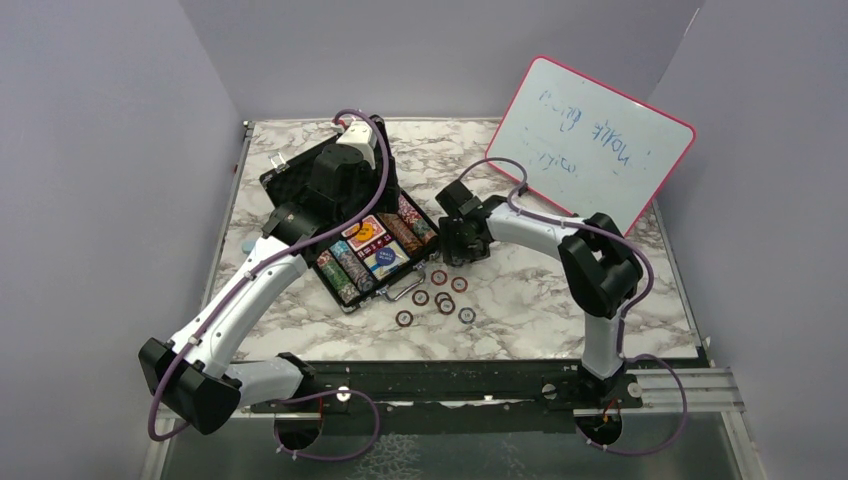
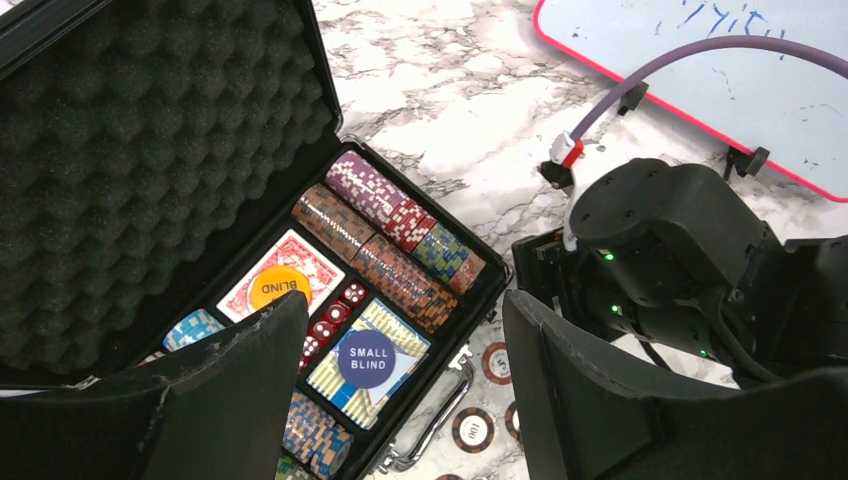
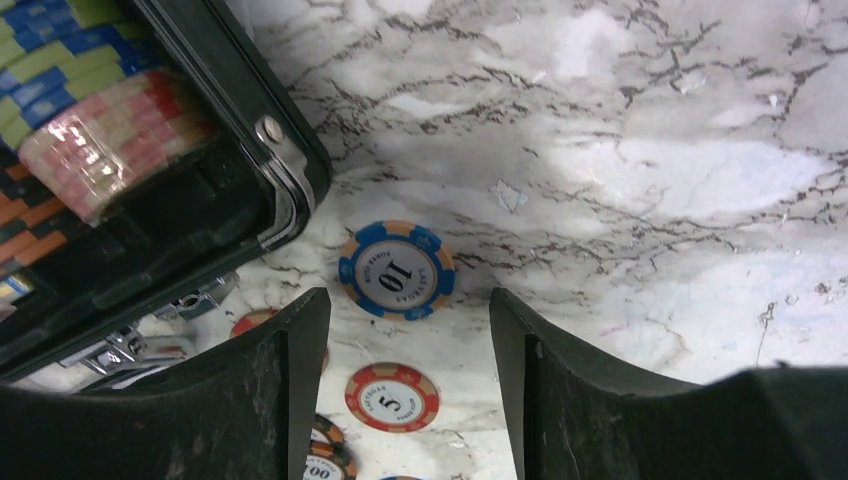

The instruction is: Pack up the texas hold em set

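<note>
The left claw [image 2: 400,330] was held wide and empty over the open briefcase [image 2: 130,150], its arm extended forward. The right claw [image 3: 408,300], arm bent inward, was held parted above a blue chip [image 3: 397,270] on the counter [image 3: 600,150] nearby.

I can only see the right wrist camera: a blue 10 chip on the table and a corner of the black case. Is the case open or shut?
Observer: Open. In the left wrist view the briefcase lies wide open, with bumpy foam lining the raised half.
Operator: Ooh, what's in it that I can't see?
Observer: A blue SMALL BLIND button lies on a card deck, right beside some red dice.
Operator: And where's the other arm?
Observer: The left end effector hangs over the open briefcase, its jaws apart with nothing between them.
</note>
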